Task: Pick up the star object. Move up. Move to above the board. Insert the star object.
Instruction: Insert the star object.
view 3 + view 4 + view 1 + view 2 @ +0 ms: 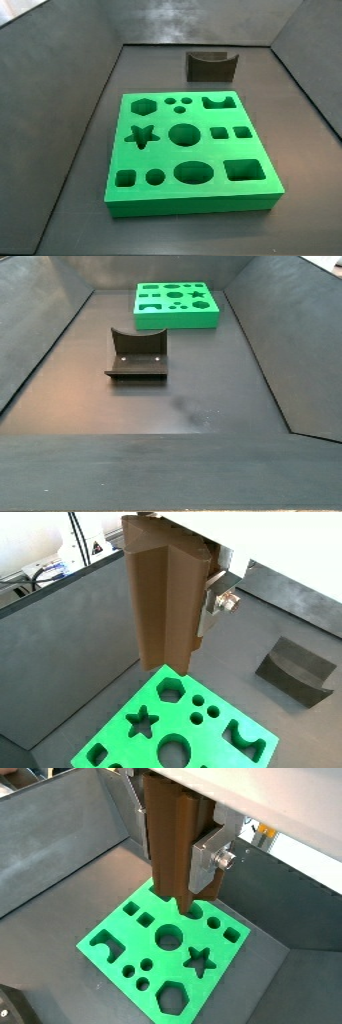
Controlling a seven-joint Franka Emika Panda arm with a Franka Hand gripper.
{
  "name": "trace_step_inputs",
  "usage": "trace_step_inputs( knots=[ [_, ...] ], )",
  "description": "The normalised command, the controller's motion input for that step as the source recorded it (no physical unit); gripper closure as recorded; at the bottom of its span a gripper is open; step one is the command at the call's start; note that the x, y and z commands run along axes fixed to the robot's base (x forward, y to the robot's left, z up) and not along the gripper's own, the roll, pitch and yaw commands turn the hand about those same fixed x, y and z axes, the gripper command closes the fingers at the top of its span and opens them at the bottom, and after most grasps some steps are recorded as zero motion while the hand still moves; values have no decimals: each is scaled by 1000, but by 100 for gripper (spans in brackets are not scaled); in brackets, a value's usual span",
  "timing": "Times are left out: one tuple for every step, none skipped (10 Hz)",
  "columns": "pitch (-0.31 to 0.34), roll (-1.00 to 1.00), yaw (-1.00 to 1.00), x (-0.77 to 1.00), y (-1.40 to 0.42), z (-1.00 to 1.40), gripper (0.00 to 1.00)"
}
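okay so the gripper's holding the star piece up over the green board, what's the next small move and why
Probably a short sideways shift to line up with the star hole. In both wrist views the gripper holds the star object upright above the board, but its lower end hangs over the board's middle, beside that hole.

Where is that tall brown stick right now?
In both wrist views the star object hangs upright in the gripper, above the board; neither side view shows it.

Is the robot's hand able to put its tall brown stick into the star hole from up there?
Probably yes. The hand, seen only in the wrist views, holds the tall brown ridged wooden prism high above the bright green flat board. The star-shaped hole is open; nothing sits between them.
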Motion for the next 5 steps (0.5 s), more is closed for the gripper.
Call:
trace_step_inputs(
  knots=[
    [-3, 144, 26, 0, 0, -431, 100],
    [-21, 147, 123, 0, 0, -529, 100],
    [-30, 119, 109, 0, 0, -634, 100],
    [-51, 114, 80, -74, -9, -717, 100],
    [-96, 116, 57, -157, -46, -791, 100]
  ],
)
